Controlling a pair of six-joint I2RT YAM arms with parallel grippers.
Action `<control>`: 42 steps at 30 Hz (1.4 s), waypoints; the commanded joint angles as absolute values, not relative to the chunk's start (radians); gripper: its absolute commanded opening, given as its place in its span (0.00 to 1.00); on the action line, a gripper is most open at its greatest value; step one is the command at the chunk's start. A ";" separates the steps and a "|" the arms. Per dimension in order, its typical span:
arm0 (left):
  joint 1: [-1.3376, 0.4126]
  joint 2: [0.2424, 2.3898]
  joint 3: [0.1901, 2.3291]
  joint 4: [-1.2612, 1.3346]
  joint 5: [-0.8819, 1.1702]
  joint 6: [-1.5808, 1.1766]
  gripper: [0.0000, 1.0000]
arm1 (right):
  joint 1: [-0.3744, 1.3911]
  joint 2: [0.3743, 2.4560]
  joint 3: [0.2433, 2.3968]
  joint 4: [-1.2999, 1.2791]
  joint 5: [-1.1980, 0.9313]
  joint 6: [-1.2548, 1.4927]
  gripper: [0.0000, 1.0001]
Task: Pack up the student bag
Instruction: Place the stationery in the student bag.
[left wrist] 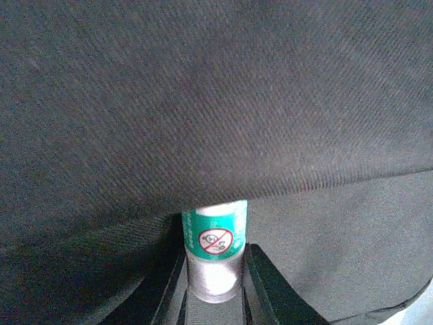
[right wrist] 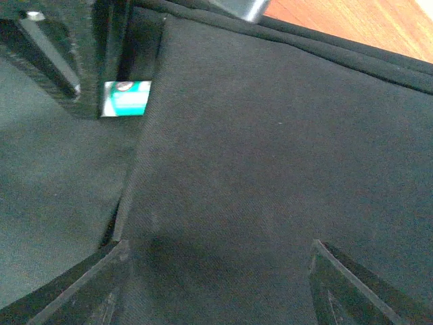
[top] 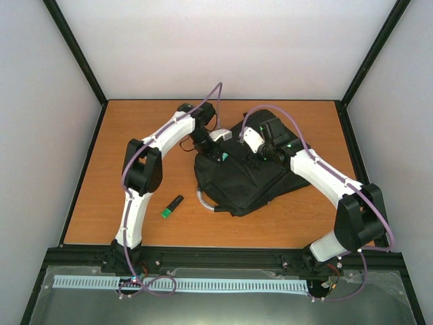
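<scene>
The student bag, a black backpack, lies mid-table with its grey loop handle at the near left. My left gripper is at the bag's far edge, shut on a small white cylinder with a green label. The cylinder's top end pokes under a fold of the bag's fabric. From the right wrist the same cylinder shows between the left fingers at the fabric's edge. My right gripper hangs over the bag's flat cloth, its jaws wide open with nothing between them.
A black marker with a green cap lies on the wooden table left of the bag. Black frame posts and pale walls close in the table on three sides. A strip of bare wood shows beyond the bag.
</scene>
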State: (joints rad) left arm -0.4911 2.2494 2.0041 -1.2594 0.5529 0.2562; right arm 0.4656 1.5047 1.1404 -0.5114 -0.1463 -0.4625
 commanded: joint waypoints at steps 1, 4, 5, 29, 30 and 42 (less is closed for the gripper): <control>-0.495 2.278 2.099 -1.289 0.540 0.245 0.06 | 0.491 1.522 1.158 -0.490 -0.157 -0.476 0.74; -0.495 2.291 2.128 -1.291 0.550 0.235 0.07 | 0.509 1.541 1.162 -0.482 -0.145 -0.489 0.78; -0.495 2.294 2.132 -1.290 0.550 0.231 0.08 | 0.514 1.548 1.163 -0.477 -0.134 -0.491 0.78; -0.497 2.140 2.042 -1.284 0.425 0.240 0.53 | 0.552 1.607 1.270 -0.498 -0.091 -0.379 0.03; -0.497 2.118 2.023 -1.282 0.414 0.244 0.54 | 0.552 1.600 1.275 -0.503 -0.095 -0.377 0.03; -0.497 2.020 1.837 -1.270 0.534 0.326 0.33 | 0.551 1.554 1.337 -0.542 -0.167 -0.373 0.03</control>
State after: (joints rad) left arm -0.4953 2.0090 1.8568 -1.2697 0.4316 0.2695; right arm 0.5442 1.6093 1.2858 -0.5777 -0.0975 -0.3828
